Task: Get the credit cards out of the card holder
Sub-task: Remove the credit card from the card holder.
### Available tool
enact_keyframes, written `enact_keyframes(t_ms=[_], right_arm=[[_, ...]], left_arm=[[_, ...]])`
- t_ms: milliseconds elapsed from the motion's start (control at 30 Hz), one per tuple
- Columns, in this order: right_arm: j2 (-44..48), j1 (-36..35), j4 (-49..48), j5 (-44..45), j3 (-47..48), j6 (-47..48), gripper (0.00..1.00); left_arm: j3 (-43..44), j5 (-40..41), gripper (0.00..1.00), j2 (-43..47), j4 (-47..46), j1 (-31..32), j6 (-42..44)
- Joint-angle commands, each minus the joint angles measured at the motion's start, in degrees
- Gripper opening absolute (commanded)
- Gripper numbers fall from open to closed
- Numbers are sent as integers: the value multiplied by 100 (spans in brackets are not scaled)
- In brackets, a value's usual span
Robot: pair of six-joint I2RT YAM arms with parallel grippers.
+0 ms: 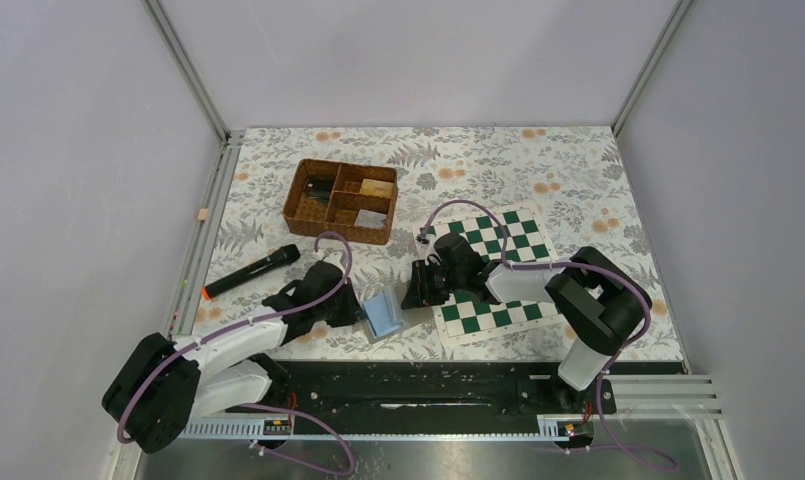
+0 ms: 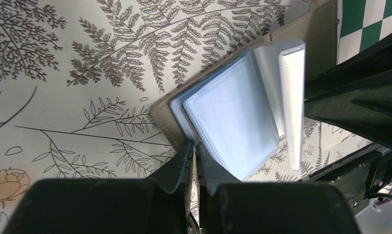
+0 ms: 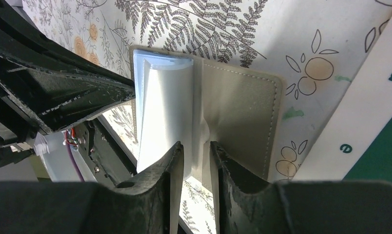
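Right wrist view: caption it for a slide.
Right fingers parted beside the clear sleeves of the open grey card holder.

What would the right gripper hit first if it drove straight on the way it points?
The card holder: it lies just ahead of the parted, empty jaws of the right gripper, so little free travel. Beyond it likely the tablecloth; depth unclear.

One card holder [image 1: 383,315] — one basket [image 1: 298,205], one chessboard [image 1: 508,235], one black stick [image 1: 250,271].
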State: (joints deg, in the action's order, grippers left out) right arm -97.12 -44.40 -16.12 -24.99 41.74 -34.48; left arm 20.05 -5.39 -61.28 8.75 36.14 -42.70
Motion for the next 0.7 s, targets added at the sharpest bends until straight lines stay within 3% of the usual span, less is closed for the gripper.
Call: enact_keyframes(t_ms=[0, 667], right_arm=[[199, 42, -259, -36, -59, -171, 34], [-9, 39, -768, -190, -324, -567, 41]], left_arm=[[112, 236, 6, -83, -120, 142, -82], [684, 62, 6, -541, -355, 264, -19]])
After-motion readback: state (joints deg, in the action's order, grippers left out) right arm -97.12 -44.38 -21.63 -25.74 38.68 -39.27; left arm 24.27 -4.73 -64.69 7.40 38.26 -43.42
